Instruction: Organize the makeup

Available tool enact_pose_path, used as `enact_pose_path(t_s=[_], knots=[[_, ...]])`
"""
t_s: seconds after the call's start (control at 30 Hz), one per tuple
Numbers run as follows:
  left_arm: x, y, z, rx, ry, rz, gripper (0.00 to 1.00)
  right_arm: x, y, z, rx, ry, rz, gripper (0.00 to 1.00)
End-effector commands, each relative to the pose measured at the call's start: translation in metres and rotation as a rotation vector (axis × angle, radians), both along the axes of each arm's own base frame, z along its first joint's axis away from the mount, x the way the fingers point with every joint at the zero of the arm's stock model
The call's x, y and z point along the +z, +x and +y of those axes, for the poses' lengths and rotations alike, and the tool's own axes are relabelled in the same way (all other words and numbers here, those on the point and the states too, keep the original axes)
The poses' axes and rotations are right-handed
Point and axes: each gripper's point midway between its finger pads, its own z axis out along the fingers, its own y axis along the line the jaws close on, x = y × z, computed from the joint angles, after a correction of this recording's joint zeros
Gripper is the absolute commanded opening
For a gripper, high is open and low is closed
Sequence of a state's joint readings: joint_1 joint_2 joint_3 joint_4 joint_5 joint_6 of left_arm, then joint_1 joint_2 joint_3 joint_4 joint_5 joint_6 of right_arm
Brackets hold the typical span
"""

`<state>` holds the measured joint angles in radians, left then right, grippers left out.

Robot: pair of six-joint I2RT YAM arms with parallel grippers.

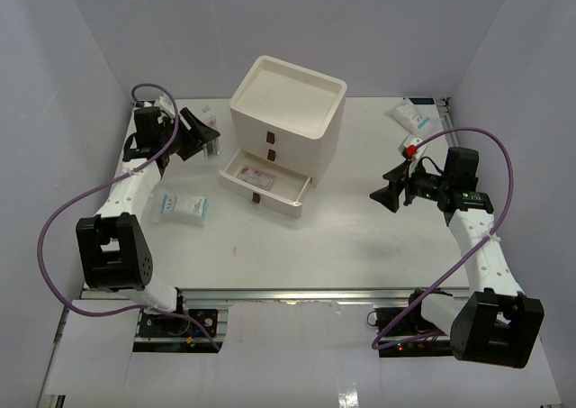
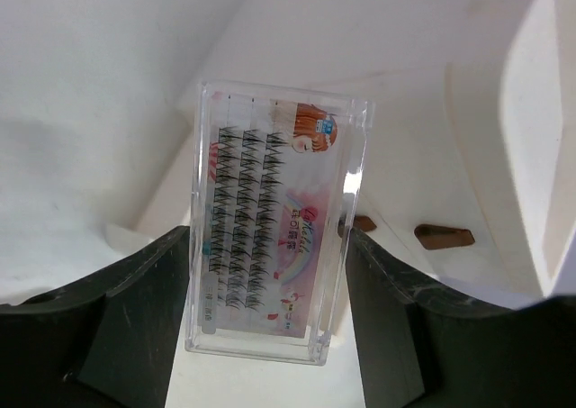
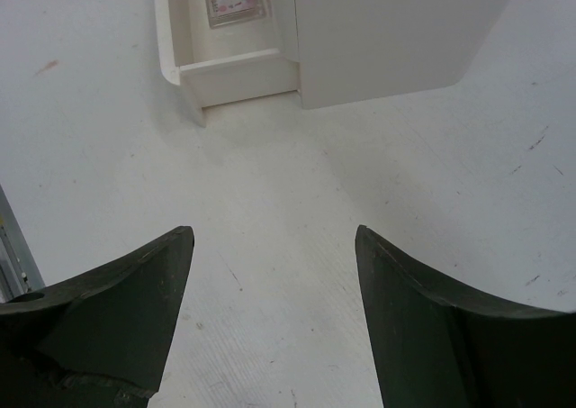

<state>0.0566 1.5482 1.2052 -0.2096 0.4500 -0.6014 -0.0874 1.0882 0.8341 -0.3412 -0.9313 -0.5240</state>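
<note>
Left arm (image 1: 131, 190), right arm (image 1: 481, 246): white links, black blocky joints.
Cables (image 1: 468, 131): purple, one loop per arm.
Left gripper (image 2: 268, 246), right gripper (image 3: 272, 237): matte black, broad tapering fingers.

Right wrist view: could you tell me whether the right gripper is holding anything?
No, the right gripper stands open, and only bare table shows between its jaws.

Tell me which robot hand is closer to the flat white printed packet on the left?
Left. The left gripper, holding a clear plastic lash case, is just beyond the flat white packet; the right gripper is far off, past the cream drawer box.
</note>
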Motion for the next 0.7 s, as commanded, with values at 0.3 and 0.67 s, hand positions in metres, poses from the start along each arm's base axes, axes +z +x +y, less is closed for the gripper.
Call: enact_pose_path(t_s=[0.3,0.67], knots=[[-0.028,-0.054,-0.107,-0.018,-0.585,0.438,0.11,0.007,-0.002,-0.002,0.005,0.012,-0.026,0.79],[-0.047,-0.054,-0.141,-0.059,-0.673,0.501,0.6,0.008,-0.002,-0.003,0.004,0.015,-0.026,0.79]])
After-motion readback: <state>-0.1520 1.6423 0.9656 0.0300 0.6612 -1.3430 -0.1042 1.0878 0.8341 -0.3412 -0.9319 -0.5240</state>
